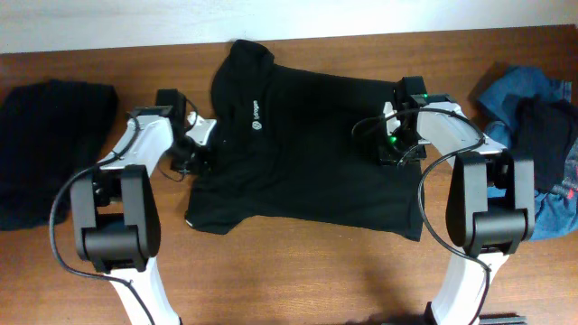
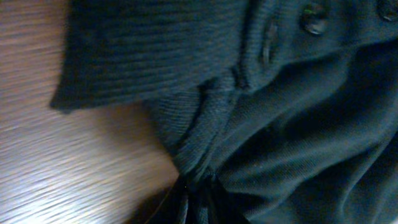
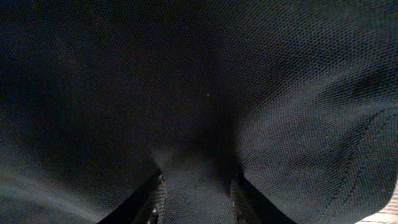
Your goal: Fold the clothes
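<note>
The black shirt (image 1: 307, 144) lies spread on the table (image 1: 298, 280); our left gripper (image 1: 196, 155) is nipped almost shut on its sleeve-side edge, our right gripper (image 1: 390, 149) half-closed around a ridge of cloth at the opposite side; we judge the shirt still being straightened; next, the left should open and move off the shirt.

You seem to be at a robotics lab bench rather than in a home, though the overhead view shows little beyond the bench. The left arm (image 1: 117, 208) and right arm (image 1: 479, 208) stand at the near edge of a bare wooden surface (image 1: 298, 271), each trailing a loose black cable (image 1: 432, 226). A plain pale wall (image 1: 90, 23) runs behind. A black T-shirt (image 1: 307, 153), a dark pile (image 1: 45, 135) and a denim heap (image 1: 528, 95) lie on it like test pieces.
</note>
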